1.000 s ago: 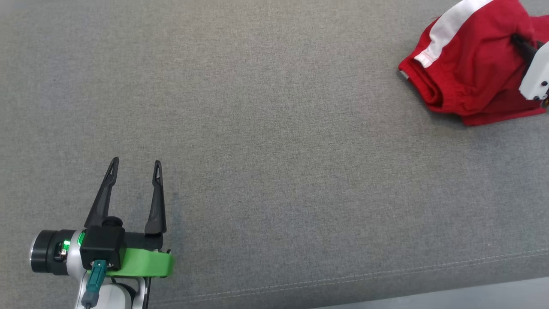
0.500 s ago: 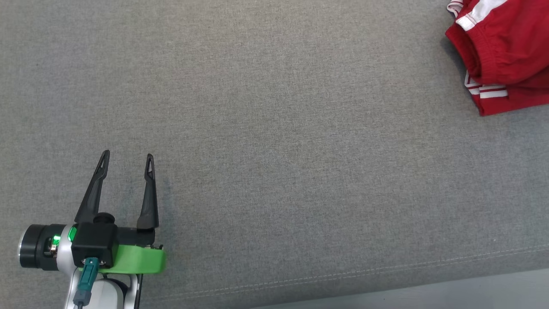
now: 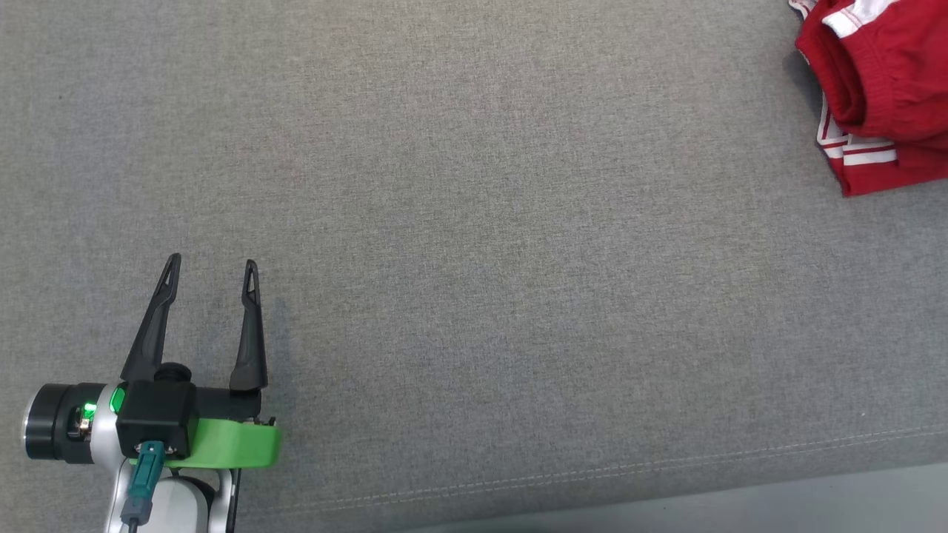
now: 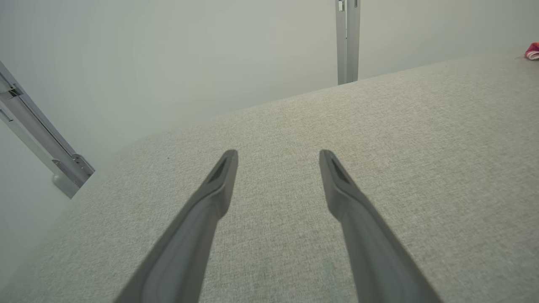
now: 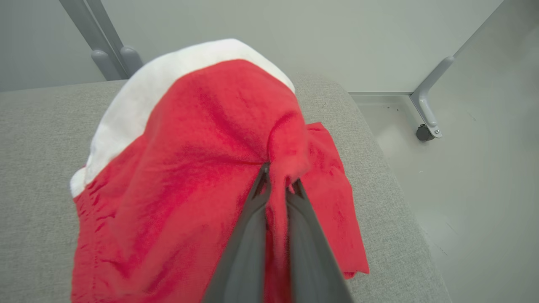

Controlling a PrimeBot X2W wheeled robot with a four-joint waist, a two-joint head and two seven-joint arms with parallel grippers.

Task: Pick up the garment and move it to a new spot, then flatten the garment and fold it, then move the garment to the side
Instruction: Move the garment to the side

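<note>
pinching 1 garment (image 5: 189, 160), r tool (image 5: 281, 176); l tool (image 3: 212, 263) spread

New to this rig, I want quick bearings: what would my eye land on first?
A red garment with white trim sits bunched on the grey upholstered surface at the head view's upper right, pinched in the shut right gripper. The left gripper stands open and empty at the lower left.

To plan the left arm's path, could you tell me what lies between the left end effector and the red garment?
Only bare grey cushion lies between the left end effector and the red garment, as the head view shows.
</note>
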